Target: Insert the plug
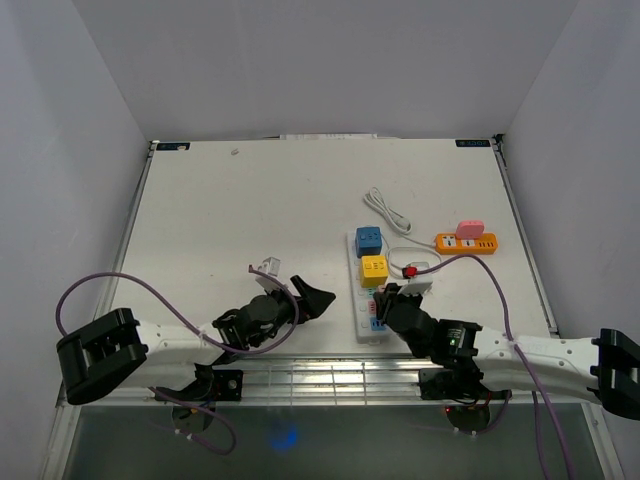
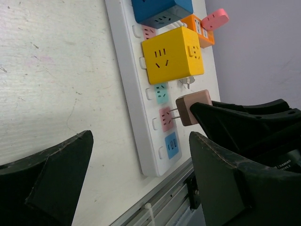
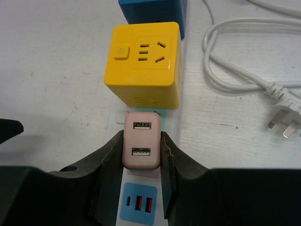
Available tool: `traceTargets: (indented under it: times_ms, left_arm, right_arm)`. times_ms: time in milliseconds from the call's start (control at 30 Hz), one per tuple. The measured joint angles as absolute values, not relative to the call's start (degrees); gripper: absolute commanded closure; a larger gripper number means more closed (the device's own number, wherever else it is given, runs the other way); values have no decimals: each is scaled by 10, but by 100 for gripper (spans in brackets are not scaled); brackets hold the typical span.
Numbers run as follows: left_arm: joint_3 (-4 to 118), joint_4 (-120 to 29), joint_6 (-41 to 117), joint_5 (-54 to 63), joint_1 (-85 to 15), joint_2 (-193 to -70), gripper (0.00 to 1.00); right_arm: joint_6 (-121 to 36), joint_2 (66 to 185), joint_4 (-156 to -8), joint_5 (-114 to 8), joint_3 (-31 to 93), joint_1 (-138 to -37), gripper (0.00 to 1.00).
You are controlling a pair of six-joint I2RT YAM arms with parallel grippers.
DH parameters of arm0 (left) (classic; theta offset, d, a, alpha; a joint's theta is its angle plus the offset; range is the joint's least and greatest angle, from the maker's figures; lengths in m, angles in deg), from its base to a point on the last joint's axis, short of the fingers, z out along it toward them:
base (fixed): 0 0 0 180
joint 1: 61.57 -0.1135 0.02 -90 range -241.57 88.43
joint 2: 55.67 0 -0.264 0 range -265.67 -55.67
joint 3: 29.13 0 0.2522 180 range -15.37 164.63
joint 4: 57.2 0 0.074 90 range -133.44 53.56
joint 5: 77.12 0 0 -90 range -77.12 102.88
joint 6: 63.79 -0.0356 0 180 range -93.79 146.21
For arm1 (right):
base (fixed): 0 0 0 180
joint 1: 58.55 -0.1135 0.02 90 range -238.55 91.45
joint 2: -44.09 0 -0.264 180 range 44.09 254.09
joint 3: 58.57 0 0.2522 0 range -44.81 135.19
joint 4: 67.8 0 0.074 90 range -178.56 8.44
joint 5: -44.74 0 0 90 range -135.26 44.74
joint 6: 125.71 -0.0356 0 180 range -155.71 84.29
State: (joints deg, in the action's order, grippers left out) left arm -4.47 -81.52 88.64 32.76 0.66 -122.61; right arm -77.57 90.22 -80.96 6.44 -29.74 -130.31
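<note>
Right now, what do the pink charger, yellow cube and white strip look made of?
The pink charger looks like moulded plastic with a matte-to-satin finish: rounded edges, soft even sheen. The yellow cube also looks plastic, smooth satin: crisp moulded slots and a raised power button. The white strip is probably hard plastic, slightly glossier: smooth rim, faint highlights. This is judged from looks only.

Your plug (image 3: 142, 141) is a pale pink block with two USB ports on its back face. Its prongs (image 2: 173, 114) reach the pink socket (image 2: 165, 118) of the white power strip (image 2: 127, 94), with bare metal showing between body and socket.
</note>
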Motion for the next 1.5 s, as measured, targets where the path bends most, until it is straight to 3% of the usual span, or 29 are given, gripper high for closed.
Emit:
traceTargets:
  times_ms: [667,1500]
  left_arm:
    - [-46,-771,868,315,-19,-1212,3]
    - [-45,-769,866,304,-22,-1237,3]
  right_arm:
    - [-773,971,-741,93,-295,-1328,92]
    - [-852,969,-830,144,-277,-1366,92]
